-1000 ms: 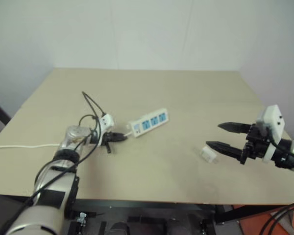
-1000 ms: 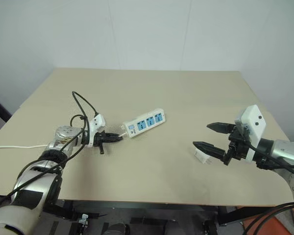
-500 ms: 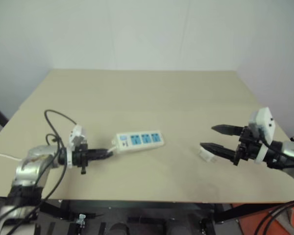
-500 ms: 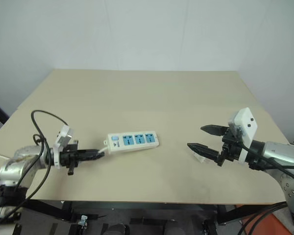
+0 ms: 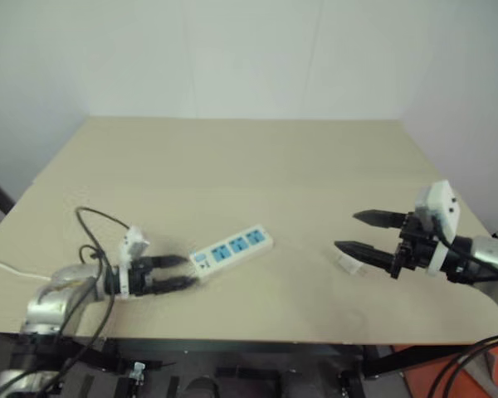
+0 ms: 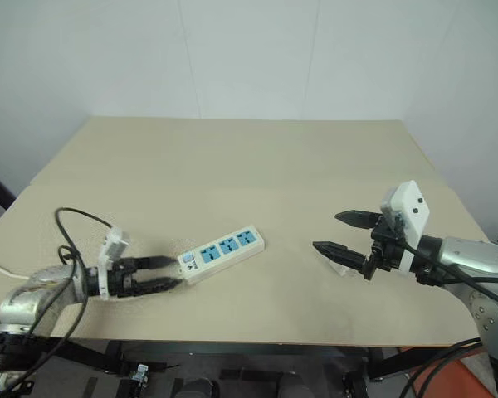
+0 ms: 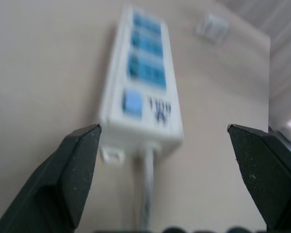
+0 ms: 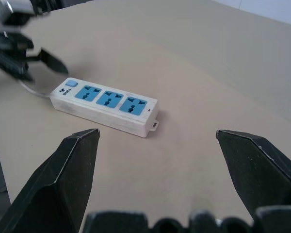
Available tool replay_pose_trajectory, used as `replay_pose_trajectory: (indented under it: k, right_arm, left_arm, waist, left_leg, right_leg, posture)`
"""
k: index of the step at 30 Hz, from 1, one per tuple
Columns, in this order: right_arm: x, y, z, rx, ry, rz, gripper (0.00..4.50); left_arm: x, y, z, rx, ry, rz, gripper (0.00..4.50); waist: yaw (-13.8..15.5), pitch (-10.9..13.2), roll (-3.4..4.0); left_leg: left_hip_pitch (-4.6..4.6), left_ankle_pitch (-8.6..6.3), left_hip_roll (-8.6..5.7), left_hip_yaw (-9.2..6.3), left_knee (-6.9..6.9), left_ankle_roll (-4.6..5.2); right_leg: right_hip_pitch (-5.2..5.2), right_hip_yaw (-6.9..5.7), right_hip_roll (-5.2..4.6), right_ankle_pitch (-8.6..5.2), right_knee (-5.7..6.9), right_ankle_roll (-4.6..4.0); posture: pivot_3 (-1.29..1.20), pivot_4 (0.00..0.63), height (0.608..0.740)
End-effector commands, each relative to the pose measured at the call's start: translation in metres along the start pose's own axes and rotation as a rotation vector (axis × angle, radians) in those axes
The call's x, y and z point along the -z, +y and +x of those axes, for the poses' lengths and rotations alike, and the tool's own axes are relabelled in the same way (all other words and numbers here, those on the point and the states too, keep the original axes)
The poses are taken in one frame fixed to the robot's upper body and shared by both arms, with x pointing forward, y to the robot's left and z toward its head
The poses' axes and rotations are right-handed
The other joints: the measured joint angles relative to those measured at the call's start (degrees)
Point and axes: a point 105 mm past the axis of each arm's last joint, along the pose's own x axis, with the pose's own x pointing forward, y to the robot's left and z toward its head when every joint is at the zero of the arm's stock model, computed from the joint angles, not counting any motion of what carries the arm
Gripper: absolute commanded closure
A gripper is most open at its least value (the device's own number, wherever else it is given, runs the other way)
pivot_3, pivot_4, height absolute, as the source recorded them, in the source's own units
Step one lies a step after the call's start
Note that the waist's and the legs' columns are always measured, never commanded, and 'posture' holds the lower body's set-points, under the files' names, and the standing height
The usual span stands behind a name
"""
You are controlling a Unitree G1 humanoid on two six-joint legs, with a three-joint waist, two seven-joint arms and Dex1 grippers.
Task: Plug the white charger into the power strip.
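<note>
Charger lying loose, both claws gaping

White charger is lying on the tan surface, just beside the right claw, whose fingers are standing wide apart, gripping nothing. Power strip is resting diagonally, its corded end facing the left claw, likewise spread wide and empty.

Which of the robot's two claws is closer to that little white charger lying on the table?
The right. The right gripper hangs with jaws open just over the white charger. The left gripper, also open, sits across the table at the power strip's cord end.
</note>
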Motion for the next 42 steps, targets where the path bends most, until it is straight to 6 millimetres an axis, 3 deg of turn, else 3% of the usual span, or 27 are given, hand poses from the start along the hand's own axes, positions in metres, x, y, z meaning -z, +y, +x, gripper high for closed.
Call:
replay_pose_trajectory:
  k: [1,7,13,18,27,38,42]
  right_arm:
    - [-0.012,0.002,0.000,-0.005,-0.038,-0.030,0.00]
    - [-0.013,0.003,0.003,-0.007,-0.050,-0.028,0.00]
    - [-0.016,0.004,0.005,-0.005,-0.066,-0.024,0.00]
    - [-0.018,0.006,0.005,-0.006,-0.075,-0.020,0.00]
    - [-0.022,0.009,0.006,-0.008,-0.092,-0.020,0.00]
    - [-0.023,0.011,0.004,-0.002,-0.092,-0.015,0.00]
    - [-0.024,0.010,0.006,-0.008,-0.096,-0.013,0.00]
  left_arm:
    - [-0.028,-0.010,0.005,-0.004,-0.109,0.179,0.03]
    - [0.006,-0.010,0.024,-0.075,-0.107,0.379,0.03]
    - [0.038,-0.001,0.036,-0.116,-0.079,0.411,0.03]
    - [0.042,0.006,0.045,-0.145,-0.106,0.392,0.03]
    - [0.064,0.009,0.068,-0.018,-0.011,0.326,0.03]
    - [0.080,0.009,0.067,-0.068,0.034,0.370,0.03]
    - [0.087,0.006,0.063,-0.077,0.037,0.348,1.17]
  waist:
    - [0.0,0.0,0.01]
    - [0.1,0.0,0.01]
    - [0.2,0.0,0.01]
    - [0.2,0.0,0.00]
    - [0.2,0.0,0.00]
    - [0.8,-0.1,0.07]
    - [0.9,-0.3,0.27]
  left_leg:
    - [0.01,0.00,-0.01,0.01,-0.01,0.00]
    - [0.05,0.00,-0.02,0.05,-0.05,-0.01]
    - [0.04,0.00,-0.02,0.05,-0.04,0.00]
    - [0.01,0.00,-0.02,0.04,-0.04,0.00]
    - [0.03,0.00,-0.04,0.04,-0.04,0.00]
    - [0.11,0.00,-0.04,0.04,-0.04,0.00]
    - [0.16,-0.01,-0.04,0.04,-0.04,0.00]
  right_leg:
    - [0.02,0.01,-0.02,0.01,-0.02,-0.01]
    - [0.04,0.04,-0.01,0.22,-0.04,-0.37]
    - [0.06,0.04,0.00,0.17,-0.10,-0.28]
    - [0.05,0.03,0.00,0.17,-0.11,-0.28]
    - [0.08,0.03,0.00,0.06,-0.11,-0.06]
    - [0.15,0.04,-0.02,0.04,-0.11,-0.02]
    - [0.20,0.05,-0.02,0.00,-0.11,0.04]
  posture:
    - [0.00,0.150,0.740]
    - [0.00,0.150,0.740]
    - [0.00,0.150,0.740]
    - [0.00,0.150,0.740]
    - [0.00,0.150,0.740]
    - [0.00,0.150,0.740]
    - [0.00,0.150,0.740]
